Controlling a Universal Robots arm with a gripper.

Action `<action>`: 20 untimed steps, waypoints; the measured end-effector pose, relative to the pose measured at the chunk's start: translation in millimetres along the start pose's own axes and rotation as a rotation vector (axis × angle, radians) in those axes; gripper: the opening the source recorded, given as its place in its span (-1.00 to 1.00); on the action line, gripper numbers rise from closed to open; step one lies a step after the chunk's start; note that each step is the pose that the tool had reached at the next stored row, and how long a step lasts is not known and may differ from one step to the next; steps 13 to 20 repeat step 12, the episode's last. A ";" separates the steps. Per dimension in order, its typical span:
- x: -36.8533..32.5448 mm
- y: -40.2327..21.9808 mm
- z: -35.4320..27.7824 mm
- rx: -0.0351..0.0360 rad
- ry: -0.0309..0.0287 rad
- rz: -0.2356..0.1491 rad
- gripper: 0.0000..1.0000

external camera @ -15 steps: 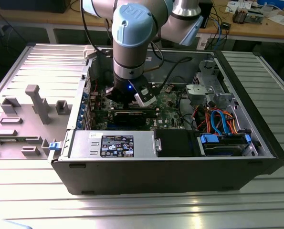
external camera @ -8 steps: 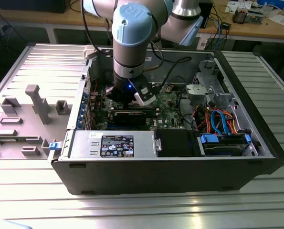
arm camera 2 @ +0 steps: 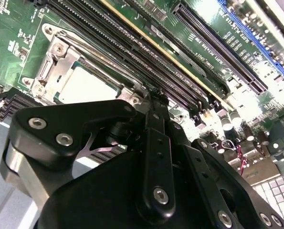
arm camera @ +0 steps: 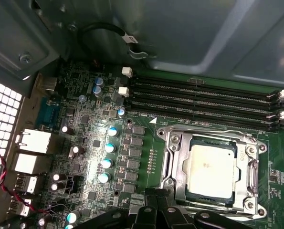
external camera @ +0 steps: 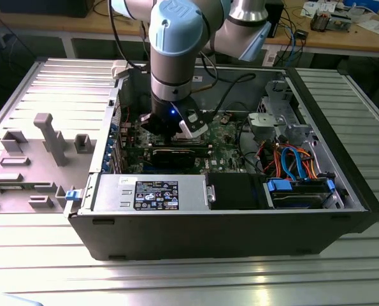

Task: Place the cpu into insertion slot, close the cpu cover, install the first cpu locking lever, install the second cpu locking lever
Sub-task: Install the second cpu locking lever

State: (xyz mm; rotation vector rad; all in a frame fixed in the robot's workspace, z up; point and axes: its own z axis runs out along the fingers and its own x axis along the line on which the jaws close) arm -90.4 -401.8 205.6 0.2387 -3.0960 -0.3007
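The cpu (arm camera: 211,170) lies in the insertion slot (arm camera: 174,168) on the green motherboard (arm camera: 146,157), with the cpu cover (arm camera: 249,168) shut over it. The gripper (arm camera: 156,196) hangs just beside the slot's edge, fingers pressed together on nothing, inside the computer case (external camera: 240,236).

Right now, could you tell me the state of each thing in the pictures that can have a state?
cpu: seated in the insertion slot, top facing up.
insertion slot: occupied by the cpu.
cpu cover: lying down flat around the chip.
gripper: fingers together, holding nothing, low over the motherboard beside the socket.
computer case: side panel off, inside exposed.
memory slots: one holding a memory module, the others vacant.
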 end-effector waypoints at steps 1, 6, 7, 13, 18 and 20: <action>0.0 0.5 -1.6 0.0005 0.0001 0.000 -0.79; 0.0 4.3 -14.5 0.0061 0.0010 0.000 -0.79; -0.1 4.5 -14.9 0.0071 0.0010 0.000 -0.79; -0.1 4.5 -15.0 0.0079 0.0012 0.000 -0.79; -0.1 4.5 -15.0 0.0079 0.0012 0.000 -0.79; -0.1 4.5 -15.0 0.0079 0.0012 0.000 -0.79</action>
